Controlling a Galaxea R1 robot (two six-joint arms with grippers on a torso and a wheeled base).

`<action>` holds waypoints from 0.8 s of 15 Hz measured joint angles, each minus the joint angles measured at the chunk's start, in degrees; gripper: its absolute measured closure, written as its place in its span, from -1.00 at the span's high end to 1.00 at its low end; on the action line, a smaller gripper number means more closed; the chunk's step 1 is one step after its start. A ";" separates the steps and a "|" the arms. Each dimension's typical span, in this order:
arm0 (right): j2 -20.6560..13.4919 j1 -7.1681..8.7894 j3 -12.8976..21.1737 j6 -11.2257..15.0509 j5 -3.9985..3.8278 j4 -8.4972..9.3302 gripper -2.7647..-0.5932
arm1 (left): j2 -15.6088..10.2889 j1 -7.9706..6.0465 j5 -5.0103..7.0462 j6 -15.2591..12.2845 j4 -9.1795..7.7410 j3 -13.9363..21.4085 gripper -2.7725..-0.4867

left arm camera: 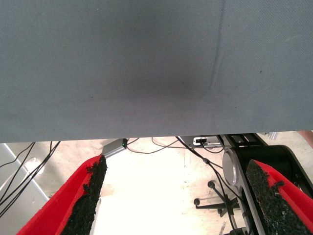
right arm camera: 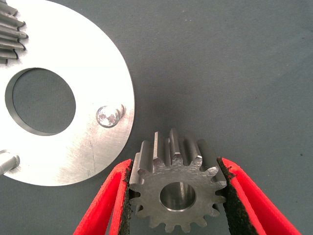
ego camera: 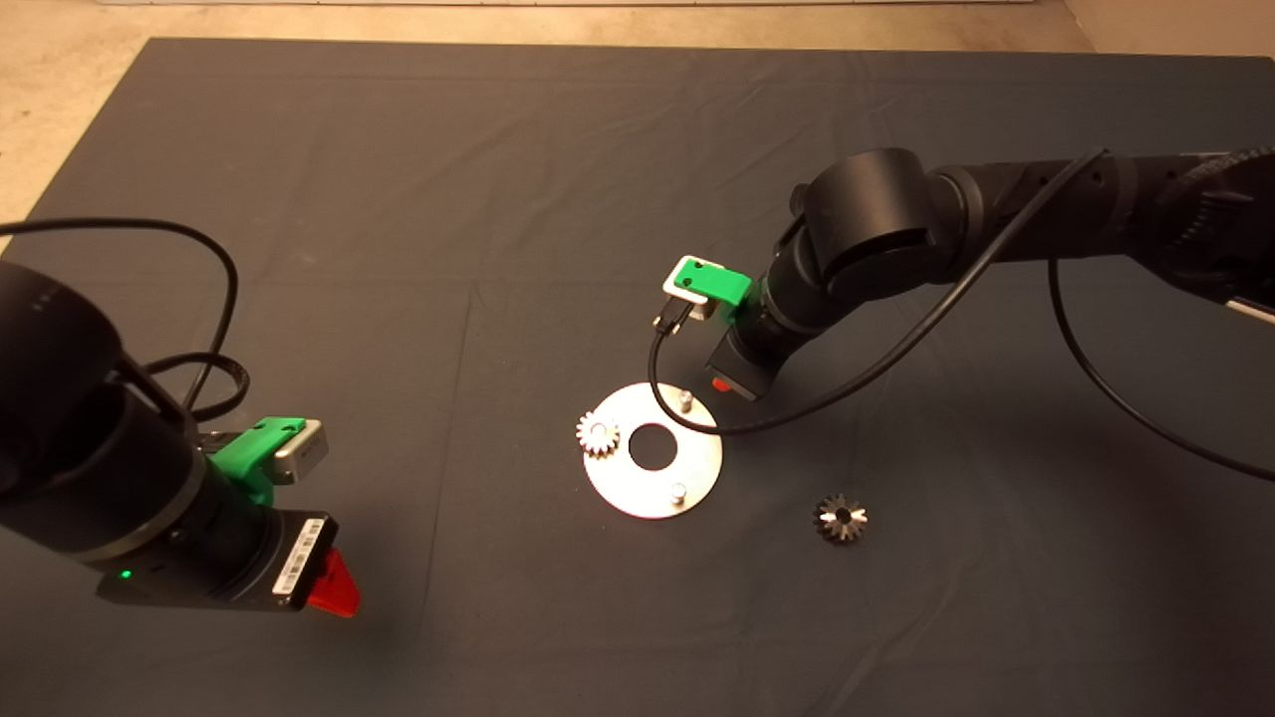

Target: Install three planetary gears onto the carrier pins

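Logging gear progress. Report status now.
Right gripper shut on a planetary gear, beside the carrier plate near a bare pin. One gear seated, one loose on the mat. Left gripper open, parked. Nothing blocking.

Seated gear (right arm camera: 9, 34) (on the plate (right arm camera: 93, 147)) cut off by frame edge.

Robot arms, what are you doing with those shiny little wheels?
The right end effector is holding one small gear between its red fingers, just beside the round silver plate. It hasn't reached the nearest empty pin yet. One gear already sits on the plate, and another gear lies on the dark mat. The left end effector waits open at the side.
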 joint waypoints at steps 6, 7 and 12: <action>2.59 -0.09 -0.79 0.66 -0.23 0.34 -0.56 | 0.00 0.02 0.02 0.00 0.00 0.00 0.36; 2.81 -0.10 -1.21 0.83 -0.47 0.60 -0.56 | 0.01 0.01 0.02 0.00 0.00 0.00 0.36; 3.36 -0.12 -2.41 0.83 -1.02 0.85 -0.56 | 0.01 0.01 0.00 -0.01 0.00 0.00 0.36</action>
